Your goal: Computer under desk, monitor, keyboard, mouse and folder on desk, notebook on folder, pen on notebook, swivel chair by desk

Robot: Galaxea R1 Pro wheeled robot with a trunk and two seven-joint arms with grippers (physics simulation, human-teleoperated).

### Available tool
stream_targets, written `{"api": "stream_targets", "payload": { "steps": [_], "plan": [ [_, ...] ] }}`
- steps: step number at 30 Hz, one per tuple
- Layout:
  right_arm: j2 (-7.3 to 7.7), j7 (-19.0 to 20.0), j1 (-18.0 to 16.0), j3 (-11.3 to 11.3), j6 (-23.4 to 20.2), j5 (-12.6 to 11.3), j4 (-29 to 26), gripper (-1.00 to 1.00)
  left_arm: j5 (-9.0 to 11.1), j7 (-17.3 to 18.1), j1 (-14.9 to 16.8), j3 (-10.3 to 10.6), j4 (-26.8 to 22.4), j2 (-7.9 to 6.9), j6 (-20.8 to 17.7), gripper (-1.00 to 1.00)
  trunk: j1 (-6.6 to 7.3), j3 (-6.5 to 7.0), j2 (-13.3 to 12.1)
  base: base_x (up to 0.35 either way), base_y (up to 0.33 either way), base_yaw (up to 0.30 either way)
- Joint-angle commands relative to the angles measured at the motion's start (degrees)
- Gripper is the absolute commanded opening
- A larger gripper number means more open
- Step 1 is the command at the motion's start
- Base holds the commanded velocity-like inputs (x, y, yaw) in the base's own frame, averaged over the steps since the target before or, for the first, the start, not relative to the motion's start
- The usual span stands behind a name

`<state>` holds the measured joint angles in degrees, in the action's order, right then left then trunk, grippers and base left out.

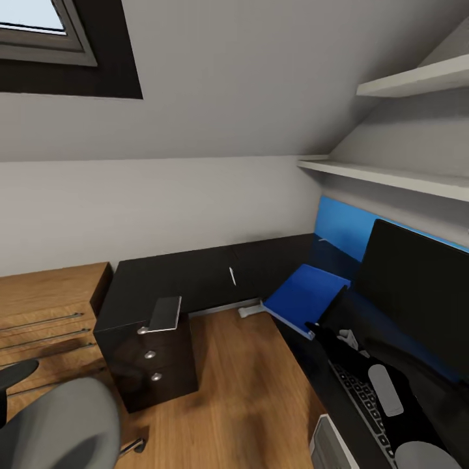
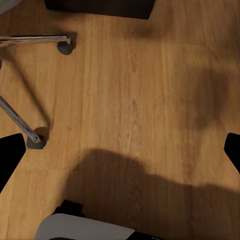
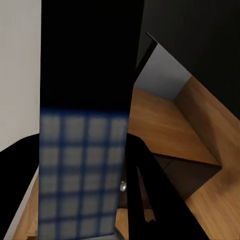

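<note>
Head view: a thin bright blue folder (image 1: 305,296) was held by the right gripper over the glossy black L-shaped worktop (image 1: 195,277) between four and five o'clock, beside the wide black monitor (image 1: 417,293); black keyboard (image 1: 361,407) at five o'clock. Left wrist view: left gripper (image 2: 120,150) spread apart above the wooden floor (image 2: 140,100). Right gripper's state: holding the folder.

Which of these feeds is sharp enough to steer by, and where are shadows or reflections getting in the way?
Head view: mostly crisp, though the swivel chair blurs at the near corner and the glossy desk mirrors the blue folder. Left wrist view: sharp floor, with a broad dark shadow across it. Right wrist view: a close dark slab with a soft, blurred grid pattern blocks most of the picture.
</note>
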<state>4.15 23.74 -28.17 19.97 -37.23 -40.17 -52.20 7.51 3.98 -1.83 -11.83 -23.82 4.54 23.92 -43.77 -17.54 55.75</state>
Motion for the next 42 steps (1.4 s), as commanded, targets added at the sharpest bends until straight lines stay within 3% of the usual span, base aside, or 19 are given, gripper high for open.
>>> {"api": "stream_targets", "payload": {
  "steps": [1,16,18,21,24,27,42],
  "plan": [
    [-0.02,0.1,0.0,0.2,-0.4,-0.2,0.0,-1.0,0.6,0.4,0.0,-0.2,-0.1,0.04,0.0,1.0,-0.01,-0.06,0.0,0.041,0.0,-0.006],
    [-0.03,0.0,0.0,0.2,-0.4,-0.1,0.2,-1.0,0.7,0.4,0.0,-0.2,-0.2,0.04,0.0,1.0,-0.01,-0.06,0.0,0.126,0.0,-0.001],
    [0.02,0.0,0.0,0.8,-0.4,-0.1,0.6,-1.0,0.7,0.3,0.0,-0.1,-0.2,0.08,0.0,1.0,-0.01,-0.06,0.0,0.011,0.0,0.0],
    [0.02,-0.1,0.0,3.9,-0.4,-0.1,1.6,-1.0,0.7,0.1,0.0,-0.1,-0.2,0.11,0.0,1.0,-0.01,-0.06,0.0,0.005,0.0,0.0],
    [-0.18,-0.2,0.0,6.9,-0.4,-0.1,2.5,-1.0,0.7,0.0,0.0,-0.1,-0.3,0.12,0.0,1.0,-0.67,-0.6,1.2,0.002,0.0,0.0],
    [-0.37,-0.2,0.0,8.0,-0.4,-0.1,3.0,-1.0,0.7,-0.1,0.0,-0.1,-0.3,0.12,-0.1,1.0,-1.33,-1.13,2.4,0.0,0.0,0.0],
    [-0.63,-0.9,0.0,8.4,-0.4,-0.1,3.2,-1.0,0.7,-0.1,0.0,-0.1,-0.3,0.12,0.0,1.0,-4.62,-3.83,8.5,0.0,0.0,0.0]
  ]
}}
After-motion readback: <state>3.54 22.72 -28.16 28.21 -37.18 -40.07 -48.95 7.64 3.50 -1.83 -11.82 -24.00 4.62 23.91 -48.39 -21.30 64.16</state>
